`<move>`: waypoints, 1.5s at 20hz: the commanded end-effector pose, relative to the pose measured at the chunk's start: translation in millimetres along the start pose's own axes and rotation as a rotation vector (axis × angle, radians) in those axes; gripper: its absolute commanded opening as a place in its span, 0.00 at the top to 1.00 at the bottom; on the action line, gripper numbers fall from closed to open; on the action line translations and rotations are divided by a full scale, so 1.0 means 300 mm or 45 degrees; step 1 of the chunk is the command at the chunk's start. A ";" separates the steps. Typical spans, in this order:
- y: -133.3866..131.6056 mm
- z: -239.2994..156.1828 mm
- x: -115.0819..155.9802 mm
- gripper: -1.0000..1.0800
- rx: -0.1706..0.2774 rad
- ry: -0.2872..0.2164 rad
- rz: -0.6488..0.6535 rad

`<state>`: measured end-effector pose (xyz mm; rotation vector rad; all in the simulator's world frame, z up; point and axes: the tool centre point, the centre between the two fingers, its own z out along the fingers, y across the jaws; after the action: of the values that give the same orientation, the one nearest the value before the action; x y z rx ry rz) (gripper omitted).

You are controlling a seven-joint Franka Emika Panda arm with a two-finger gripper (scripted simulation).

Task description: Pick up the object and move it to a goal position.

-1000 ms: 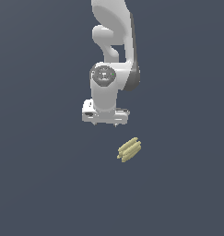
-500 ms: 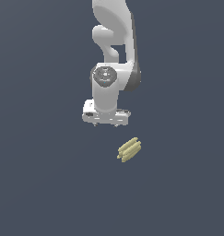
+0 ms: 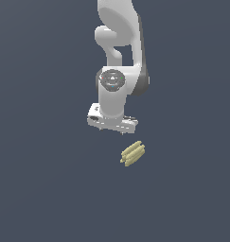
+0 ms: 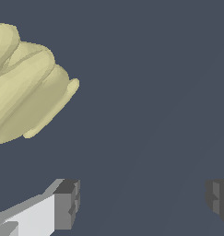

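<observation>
overhead, gripper [image 4: 140,203] spread wide; banana bunch [image 3: 133,153] lies apart, ungrasped

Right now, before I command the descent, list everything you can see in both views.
Banana bunch: one, pale yellow, ridged, lying on the surface, below the gripper and toward the exterior view's right; not between the fingers in the wrist view.
Surface: one, flat dark blue-grey, under everything.
Arm: one, white with dark grey joints, reaching down from the top of the exterior view.
Gripper: one, white body, dark grey fingertips spread apart, holding nothing.
</observation>
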<state>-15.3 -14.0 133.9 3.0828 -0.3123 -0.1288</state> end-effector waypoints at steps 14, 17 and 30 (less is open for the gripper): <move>-0.169 -0.036 0.113 0.04 0.035 0.042 0.454; -0.205 -0.043 0.132 0.04 0.044 0.049 0.543; -0.345 -0.068 0.194 0.04 0.084 0.068 0.870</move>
<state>61.5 72.8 144.2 2.8469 -1.3073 -0.0126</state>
